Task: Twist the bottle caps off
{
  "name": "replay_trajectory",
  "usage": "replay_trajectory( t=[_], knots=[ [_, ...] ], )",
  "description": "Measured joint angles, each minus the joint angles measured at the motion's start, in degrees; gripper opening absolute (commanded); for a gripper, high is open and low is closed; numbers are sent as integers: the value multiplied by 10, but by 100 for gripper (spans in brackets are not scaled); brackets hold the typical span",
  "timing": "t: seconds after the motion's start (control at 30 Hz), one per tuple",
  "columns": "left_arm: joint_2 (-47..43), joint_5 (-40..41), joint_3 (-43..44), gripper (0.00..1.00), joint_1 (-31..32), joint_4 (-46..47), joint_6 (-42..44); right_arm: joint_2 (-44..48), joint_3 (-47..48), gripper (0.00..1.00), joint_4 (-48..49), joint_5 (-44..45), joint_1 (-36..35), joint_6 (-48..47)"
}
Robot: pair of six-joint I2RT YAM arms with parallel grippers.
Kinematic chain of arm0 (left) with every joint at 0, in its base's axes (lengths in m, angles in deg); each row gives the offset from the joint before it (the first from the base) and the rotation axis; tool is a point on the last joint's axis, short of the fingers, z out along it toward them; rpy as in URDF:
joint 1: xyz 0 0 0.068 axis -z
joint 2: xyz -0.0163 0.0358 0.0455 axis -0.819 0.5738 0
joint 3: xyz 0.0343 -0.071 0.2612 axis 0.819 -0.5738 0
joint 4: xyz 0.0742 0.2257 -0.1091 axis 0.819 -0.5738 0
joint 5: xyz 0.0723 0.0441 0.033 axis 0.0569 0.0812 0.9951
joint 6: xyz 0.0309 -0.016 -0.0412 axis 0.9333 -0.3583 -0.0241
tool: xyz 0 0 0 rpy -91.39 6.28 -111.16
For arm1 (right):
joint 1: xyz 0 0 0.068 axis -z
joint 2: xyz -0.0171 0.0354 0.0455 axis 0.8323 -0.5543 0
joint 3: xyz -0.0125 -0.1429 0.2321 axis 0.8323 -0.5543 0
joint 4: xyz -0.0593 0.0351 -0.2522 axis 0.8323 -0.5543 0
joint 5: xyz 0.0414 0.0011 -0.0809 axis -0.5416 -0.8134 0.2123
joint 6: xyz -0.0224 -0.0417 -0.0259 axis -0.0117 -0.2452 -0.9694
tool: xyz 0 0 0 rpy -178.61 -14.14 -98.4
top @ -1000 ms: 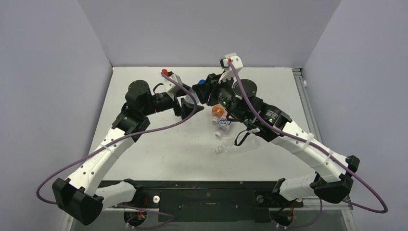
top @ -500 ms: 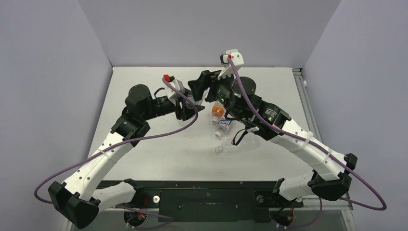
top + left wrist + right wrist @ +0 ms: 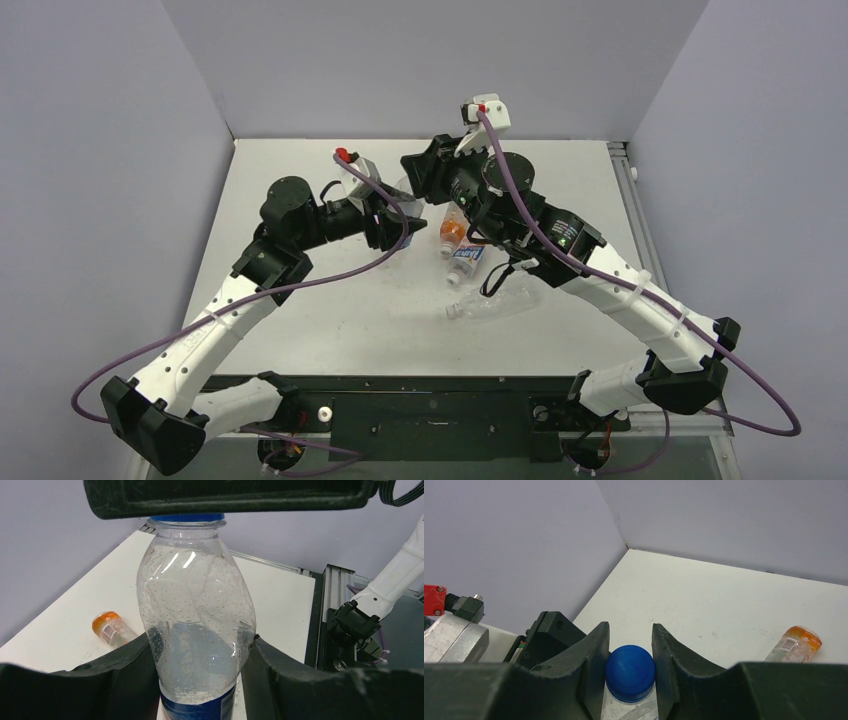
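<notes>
The left gripper [image 3: 200, 666] is closed on the middle of a clear bottle [image 3: 197, 610], held upright above the desk [image 3: 330, 320]. Droplets bead its inner wall, and a blue label [image 3: 197, 709] shows at the bottom edge, its writing out of view. The right gripper [image 3: 630, 646] is clamped on the blue cap [image 3: 630, 672] on that bottle's neck. An orange bottle [image 3: 112, 627] lies on the desk nearby with a small barcode sticker. Just beside it lie a short bottle [image 3: 468, 262] with a blue-white label, too small to read, and a plain bottle [image 3: 490, 305].
</notes>
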Motion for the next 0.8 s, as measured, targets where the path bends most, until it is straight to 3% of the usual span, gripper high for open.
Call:
replay_trajectory(
  t=[0.1,0.2,0.33,0.4,0.5,0.8],
  knots=[
    [0,0,-2,15,0,3,-9,-1,0,31,0,0,1,0],
    [0,3,-3,15,0,4,-15,-4,1,27,0,-2,3,1],
    [0,6,-4,11,0,4,-30,-7,2,14,0,-4,6,3],
    [0,7,-4,8,0,5,-38,-7,3,0,0,-8,7,3],
    [0,7,-4,5,0,7,-55,-10,7,0,0,-26,14,-1],
    [-3,-69,-4,0,-22,52,-167,-10,19,0,17,-269,80,-26]
  ],
)
